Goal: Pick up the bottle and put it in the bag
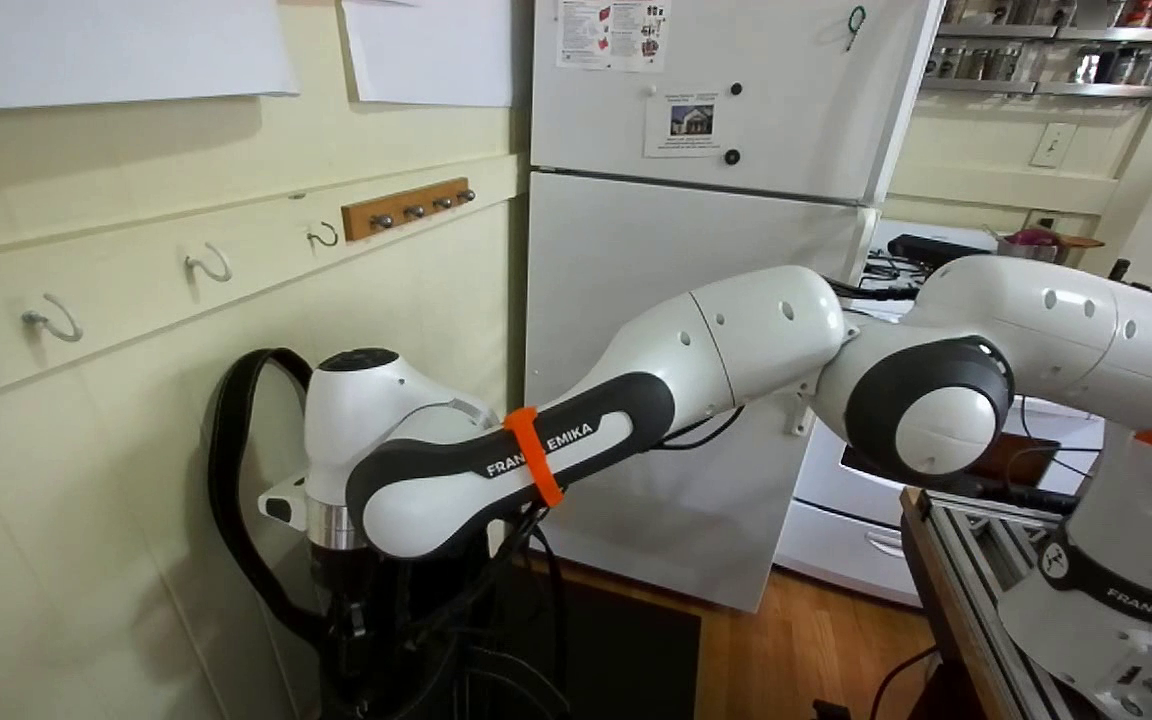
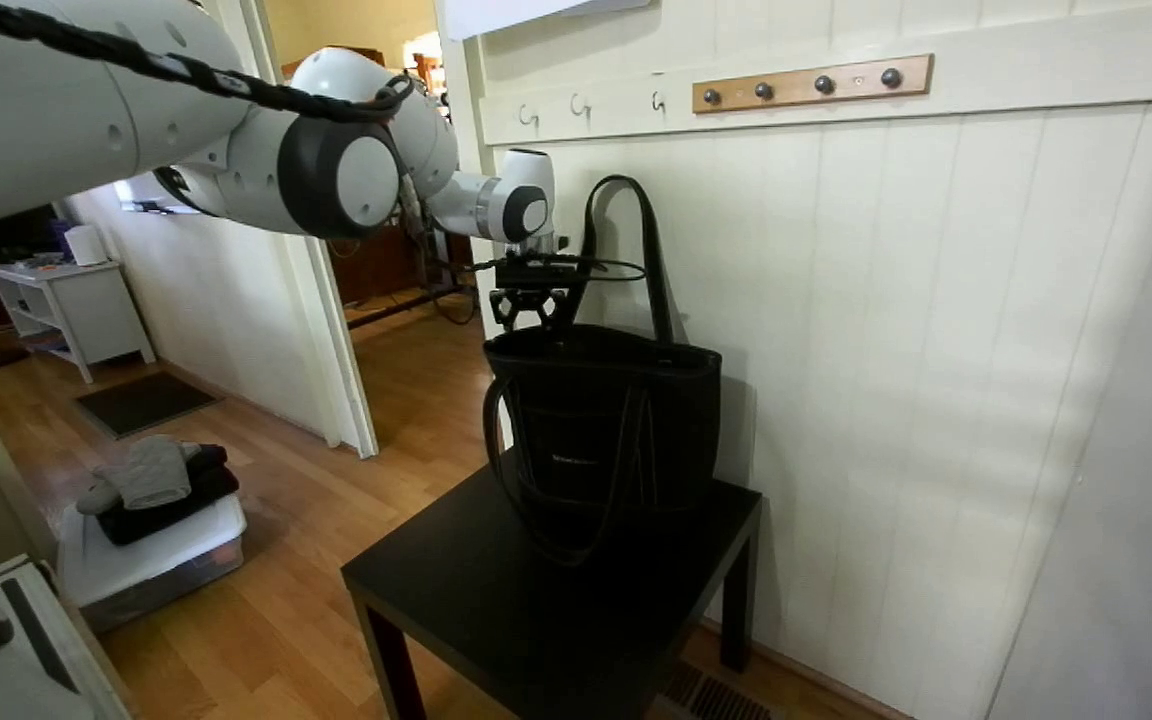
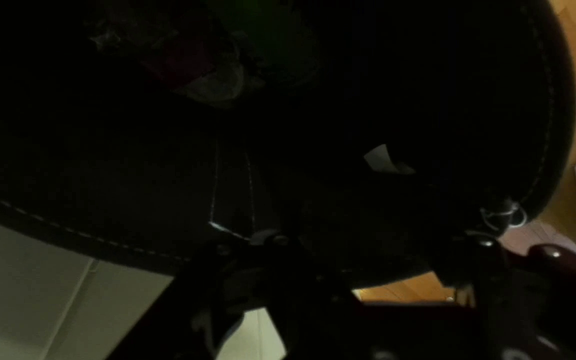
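The black bag [image 2: 601, 430] stands upright on a small black table in an exterior view, one strap raised behind it. Its strap [image 1: 226, 480] also shows in an exterior view, where the arm hides most of the bag. In the wrist view I look down into the dark bag [image 3: 118, 165]. A dim green shape, apparently the bottle [image 3: 275, 40], lies inside, away from my fingers; its cap cannot be made out. My gripper [image 2: 528, 315] is above the bag's near-left rim, pointing down. In the wrist view the gripper's fingers [image 3: 378, 245] are wide apart with nothing between them.
The black table [image 2: 466, 590] stands by a panelled wall with hooks and a wooden peg rail [image 2: 856, 82]. A white fridge [image 1: 676, 290] stands beside that wall. A lidded box [image 2: 166, 550] with cloths is on the floor. A crumpled item [image 3: 218, 82] lies in the bag.
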Action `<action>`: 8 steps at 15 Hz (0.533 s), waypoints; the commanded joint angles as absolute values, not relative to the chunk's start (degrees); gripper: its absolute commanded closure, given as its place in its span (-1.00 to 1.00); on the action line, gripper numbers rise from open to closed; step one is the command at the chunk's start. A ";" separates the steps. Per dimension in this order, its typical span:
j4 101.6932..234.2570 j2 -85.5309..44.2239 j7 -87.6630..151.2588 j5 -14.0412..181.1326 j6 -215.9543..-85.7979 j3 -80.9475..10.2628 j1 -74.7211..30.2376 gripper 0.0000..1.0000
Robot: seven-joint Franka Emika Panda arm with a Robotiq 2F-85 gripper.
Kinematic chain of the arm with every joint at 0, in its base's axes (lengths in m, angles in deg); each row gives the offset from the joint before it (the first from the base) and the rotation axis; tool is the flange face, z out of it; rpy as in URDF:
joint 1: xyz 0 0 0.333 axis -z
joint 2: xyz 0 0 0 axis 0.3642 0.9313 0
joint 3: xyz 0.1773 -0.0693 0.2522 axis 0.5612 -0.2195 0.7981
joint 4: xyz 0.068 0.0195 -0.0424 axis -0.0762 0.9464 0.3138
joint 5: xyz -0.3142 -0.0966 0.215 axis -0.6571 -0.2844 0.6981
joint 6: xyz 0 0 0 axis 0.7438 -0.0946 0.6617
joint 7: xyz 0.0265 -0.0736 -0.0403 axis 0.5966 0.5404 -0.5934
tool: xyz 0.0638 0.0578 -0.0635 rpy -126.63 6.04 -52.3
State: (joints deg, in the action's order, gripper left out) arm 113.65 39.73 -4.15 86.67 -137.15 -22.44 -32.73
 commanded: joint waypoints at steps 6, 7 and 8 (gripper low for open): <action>136.48 24.97 1.46 89.31 -139.20 -22.00 -28.61 -1.00; 138.83 23.47 1.55 89.49 -139.18 -22.08 -28.15 -1.00; 141.20 22.04 1.92 89.60 -139.75 -22.30 -27.76 -1.00</action>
State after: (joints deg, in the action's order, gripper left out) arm 129.87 28.94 0.43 88.47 -137.79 -22.43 -29.34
